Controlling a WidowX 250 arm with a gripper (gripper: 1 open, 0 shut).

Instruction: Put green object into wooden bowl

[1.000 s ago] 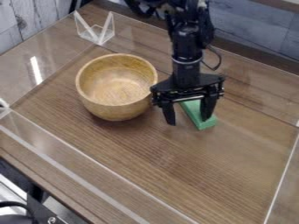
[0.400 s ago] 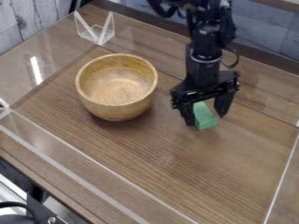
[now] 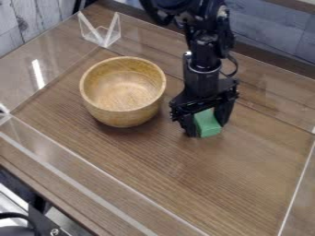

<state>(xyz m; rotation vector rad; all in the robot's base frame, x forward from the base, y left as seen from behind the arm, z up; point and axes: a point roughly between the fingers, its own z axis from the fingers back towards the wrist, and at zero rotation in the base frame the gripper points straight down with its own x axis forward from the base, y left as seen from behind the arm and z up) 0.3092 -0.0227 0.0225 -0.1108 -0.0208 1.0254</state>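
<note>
Green block (image 3: 208,122), right of centre, sits between the fingers of our wide-open gripper (image 3: 201,123) (its grip we can't confirm).

I'd take this for a robotics lab or a workshop, though I can't say which. A black robot arm (image 3: 204,51) reaches in over a brown wooden table (image 3: 123,175), with more dark equipment and cabling (image 3: 18,221) crowding the lower left corner, and a white wire-like stand (image 3: 101,30) at the back. Off to the left, past the table's edge, I see a grey, mesh-like surface (image 3: 10,23), too small to make out.
</note>
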